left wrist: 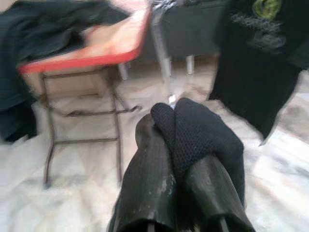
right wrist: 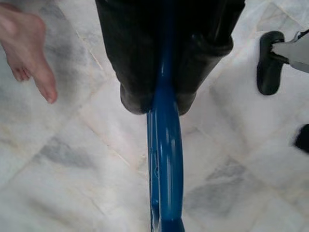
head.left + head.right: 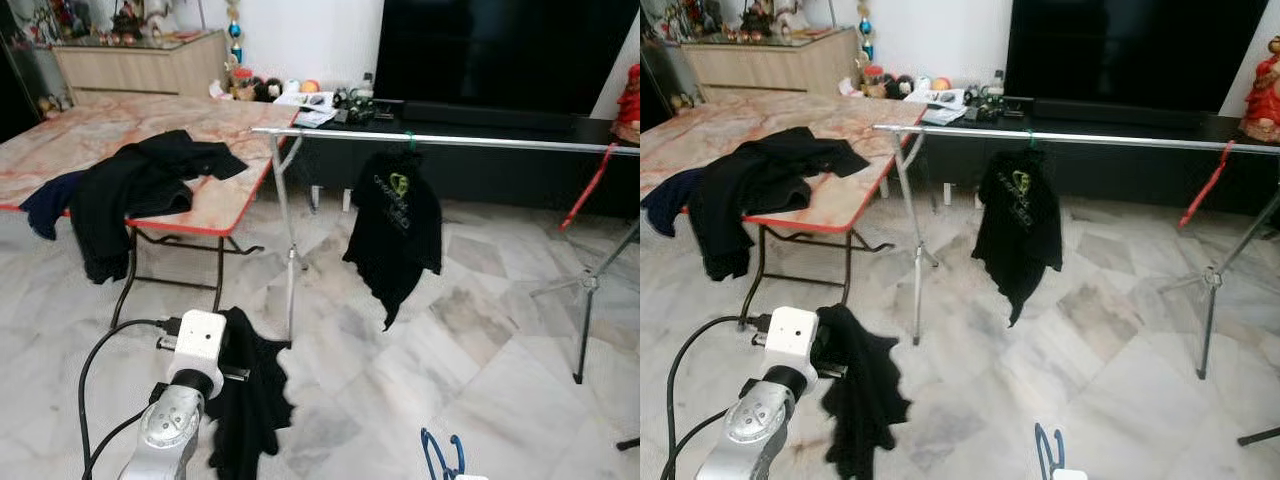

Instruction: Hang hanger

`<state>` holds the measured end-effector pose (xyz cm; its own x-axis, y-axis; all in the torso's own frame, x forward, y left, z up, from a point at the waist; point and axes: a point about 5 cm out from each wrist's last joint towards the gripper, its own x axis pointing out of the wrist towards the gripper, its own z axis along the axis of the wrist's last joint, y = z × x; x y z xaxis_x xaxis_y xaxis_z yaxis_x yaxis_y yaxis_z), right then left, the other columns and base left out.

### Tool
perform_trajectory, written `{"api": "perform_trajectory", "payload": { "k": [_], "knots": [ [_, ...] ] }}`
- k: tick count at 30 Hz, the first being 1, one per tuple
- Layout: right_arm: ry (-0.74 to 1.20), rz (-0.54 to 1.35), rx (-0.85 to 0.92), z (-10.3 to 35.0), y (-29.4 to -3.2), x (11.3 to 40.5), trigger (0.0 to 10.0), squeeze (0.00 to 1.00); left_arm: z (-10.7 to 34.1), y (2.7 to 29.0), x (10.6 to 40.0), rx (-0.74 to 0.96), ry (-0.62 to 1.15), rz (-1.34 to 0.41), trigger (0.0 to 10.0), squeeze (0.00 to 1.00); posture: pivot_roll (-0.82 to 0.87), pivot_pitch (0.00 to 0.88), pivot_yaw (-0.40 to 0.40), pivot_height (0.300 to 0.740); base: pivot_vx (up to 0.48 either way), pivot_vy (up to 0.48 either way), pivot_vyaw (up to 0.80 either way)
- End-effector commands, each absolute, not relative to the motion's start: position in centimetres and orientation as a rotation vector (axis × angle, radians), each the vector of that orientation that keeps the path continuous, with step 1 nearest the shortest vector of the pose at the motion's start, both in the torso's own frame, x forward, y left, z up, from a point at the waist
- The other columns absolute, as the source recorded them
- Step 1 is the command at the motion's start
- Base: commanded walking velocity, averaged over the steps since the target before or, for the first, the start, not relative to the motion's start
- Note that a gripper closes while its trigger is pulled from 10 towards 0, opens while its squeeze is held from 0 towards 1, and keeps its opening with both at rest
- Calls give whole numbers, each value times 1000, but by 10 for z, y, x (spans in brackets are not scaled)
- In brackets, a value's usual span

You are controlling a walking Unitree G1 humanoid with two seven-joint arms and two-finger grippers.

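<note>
- Your biggest risk is that the black garment (image 3: 245, 400) and the blue hanger (image 2: 165, 159) are in separate grippers and well apart. The cloth is not on the hanger, so if you go to the rail (image 3: 450, 141) now you hang a bare hanger.
- The garment droops low towards the marble floor (image 3: 480, 350) — it could snag on the rack leg (image 3: 290, 260) or drag as you walk.
- The hanger is pinched at a thin edge between the fingers, so a swing of the arm could twist it loose.
- A bare foot (image 2: 26, 48) is near the right gripper (image 2: 164, 96). Keep that arm's moves small.
- Left gripper (image 1: 178, 159): raised low in front of you, clamped on a bunched fold of the garment.
- Right gripper: held low at your right, pointing at the floor, closed on the hanger.
- Another black shirt (image 3: 395, 225) hangs on the rail already. Aim for the bare stretch beside it.
</note>
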<state>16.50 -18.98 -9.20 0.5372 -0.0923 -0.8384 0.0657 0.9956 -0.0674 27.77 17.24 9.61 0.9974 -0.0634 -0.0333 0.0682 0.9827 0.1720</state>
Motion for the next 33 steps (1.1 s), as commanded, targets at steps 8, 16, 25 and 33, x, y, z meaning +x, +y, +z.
{"api": "perform_trajectory", "payload": {
  "k": [8,16,25,33],
  "knots": [
    [968,-66,-12,-88,-180,177,10000,0,103,181,279,186,12,-44,10000,0,219,0,-13,740,0,480,0],
    [969,-54,-14,-88,-180,177,10000,0,104,186,277,191,15,-35,10000,0,223,0,-15,740,0,480,0],
    [971,-48,-14,-88,-180,177,10000,0,105,192,276,199,16,-18,10000,0,223,0,-17,740,0,480,0],
    [981,-46,-20,-89,-181,175,10000,0,105,194,275,209,14,-19,10000,0,225,0,-17,740,0,363,0]
  ]
}}
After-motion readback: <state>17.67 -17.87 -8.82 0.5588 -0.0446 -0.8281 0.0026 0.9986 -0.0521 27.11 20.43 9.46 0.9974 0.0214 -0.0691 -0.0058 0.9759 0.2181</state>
